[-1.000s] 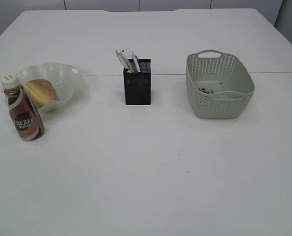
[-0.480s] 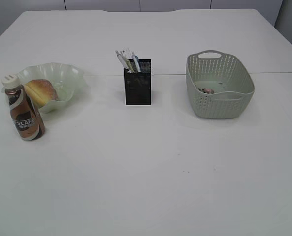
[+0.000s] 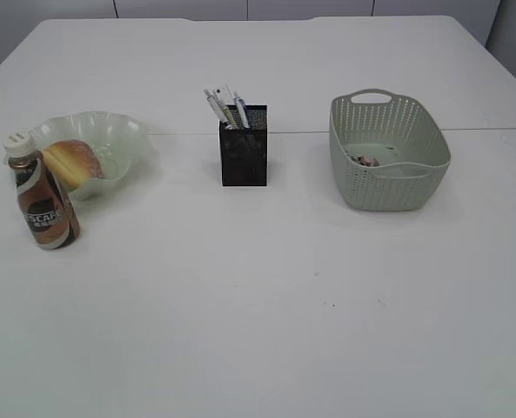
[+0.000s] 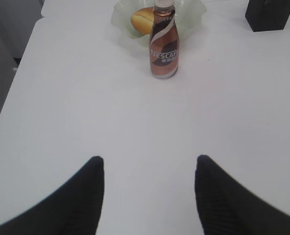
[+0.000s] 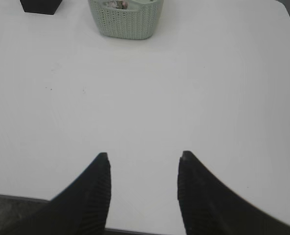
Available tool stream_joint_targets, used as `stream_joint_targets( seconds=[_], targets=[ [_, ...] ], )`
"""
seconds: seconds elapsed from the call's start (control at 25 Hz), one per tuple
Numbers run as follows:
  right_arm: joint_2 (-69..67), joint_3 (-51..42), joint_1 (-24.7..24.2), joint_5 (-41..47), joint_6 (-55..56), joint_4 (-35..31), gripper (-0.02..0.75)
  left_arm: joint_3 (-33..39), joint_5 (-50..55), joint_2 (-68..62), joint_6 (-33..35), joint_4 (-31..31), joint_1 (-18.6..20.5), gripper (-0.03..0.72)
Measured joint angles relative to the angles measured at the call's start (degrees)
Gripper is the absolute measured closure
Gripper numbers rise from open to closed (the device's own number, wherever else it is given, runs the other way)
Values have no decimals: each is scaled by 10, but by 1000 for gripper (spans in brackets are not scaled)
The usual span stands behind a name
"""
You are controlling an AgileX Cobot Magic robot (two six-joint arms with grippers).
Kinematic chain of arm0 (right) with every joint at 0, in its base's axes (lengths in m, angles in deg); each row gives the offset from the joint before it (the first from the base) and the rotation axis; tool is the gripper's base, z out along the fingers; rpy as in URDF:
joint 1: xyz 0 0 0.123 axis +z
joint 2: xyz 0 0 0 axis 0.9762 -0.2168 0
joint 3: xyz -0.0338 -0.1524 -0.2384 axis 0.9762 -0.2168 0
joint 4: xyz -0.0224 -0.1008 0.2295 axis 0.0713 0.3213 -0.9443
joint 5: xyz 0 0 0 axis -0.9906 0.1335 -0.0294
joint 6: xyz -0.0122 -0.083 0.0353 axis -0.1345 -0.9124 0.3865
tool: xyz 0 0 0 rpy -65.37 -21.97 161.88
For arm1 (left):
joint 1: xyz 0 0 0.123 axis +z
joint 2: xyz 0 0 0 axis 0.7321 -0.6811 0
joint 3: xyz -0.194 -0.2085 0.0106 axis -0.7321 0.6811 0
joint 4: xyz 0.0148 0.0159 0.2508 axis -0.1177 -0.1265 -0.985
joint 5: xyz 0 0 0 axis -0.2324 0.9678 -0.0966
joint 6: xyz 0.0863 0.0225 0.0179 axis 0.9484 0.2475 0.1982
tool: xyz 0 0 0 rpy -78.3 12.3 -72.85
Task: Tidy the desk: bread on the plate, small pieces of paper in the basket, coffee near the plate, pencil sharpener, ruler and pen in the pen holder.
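Coffee bottle (image 3: 42, 203) stands upright just beside the plate (image 3: 123, 131), far ahead of your left gripper (image 4: 149, 171); right gripper (image 5: 144, 159) faces the basket (image 3: 388, 187). Both jaws gape, grasping nothing. Nothing looks left to fetch.

Table (image 3: 266, 296): smooth, matt white top, faint seam line across the back half. Plate (image 3: 123, 139): pale green, translucent, glossy, looks like glass or clear plastic, wavy rim. Bread (image 3: 70, 161): golden-brown crust with a slight sheen. Coffee bottle (image 3: 42, 205): glossy printed brown-and-white wrap, white ridged plastic cap. Pen holder (image 3: 244, 157): black metal mesh, matt. Pens (image 3: 225, 106) in it: shiny plastic barrels. Basket (image 3: 388, 152): grey-green moulded plastic, matt, perforated woven-pattern walls. Left gripper (image 4: 149, 161) and right gripper (image 5: 142, 155): black fingers, matt, finely ribbed texture.
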Motion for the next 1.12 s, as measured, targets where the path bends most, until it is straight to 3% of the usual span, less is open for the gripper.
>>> stream_joint_targets(
  seconds=[1.12],
  targets=[
    [0,0,0,-1,0,0,405,0,0,0,0,0,0,254]
  ],
)
